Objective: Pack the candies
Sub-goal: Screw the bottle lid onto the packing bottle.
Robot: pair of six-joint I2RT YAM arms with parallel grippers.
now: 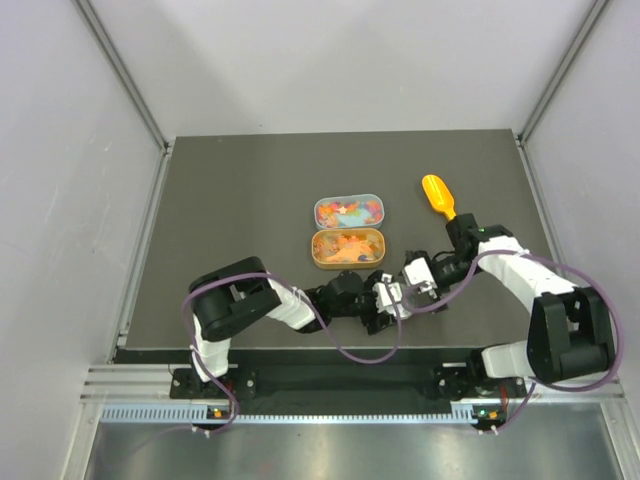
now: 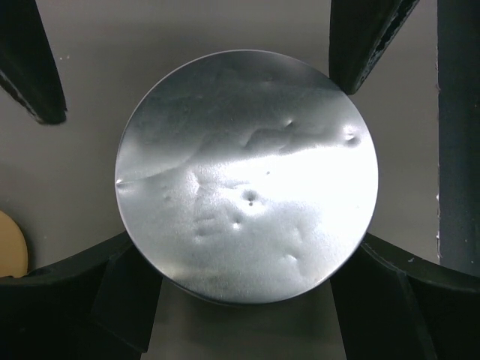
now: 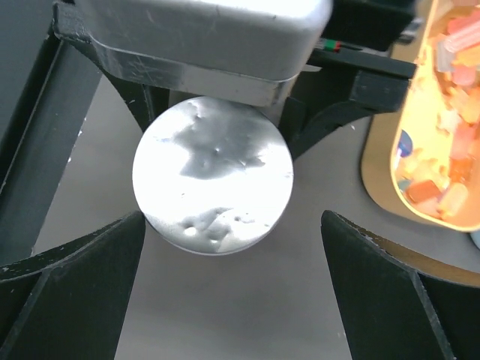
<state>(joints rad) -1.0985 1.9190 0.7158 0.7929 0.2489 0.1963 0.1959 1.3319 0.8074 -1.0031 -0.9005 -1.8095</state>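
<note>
The candies fill two oval tins at mid table: a blue-rimmed one (image 1: 347,210) and a gold one (image 1: 346,247). The gold tin's candies (image 3: 450,112) show at the right of the right wrist view. A round dented silver tin (image 2: 247,176) stands just in front of the tins. My left gripper (image 2: 247,244) has both fingers against its sides. It also shows in the right wrist view (image 3: 214,176). My right gripper (image 3: 232,225) faces it from the other side, open wide and empty. Both grippers meet near the front (image 1: 400,292).
An orange plastic scoop (image 1: 438,195) lies behind and to the right of the tins. The gold tin's rim (image 3: 375,180) is close to my right gripper's right finger. Its edge shows at the left (image 2: 11,244). White walls enclose the dark table (image 1: 220,220).
</note>
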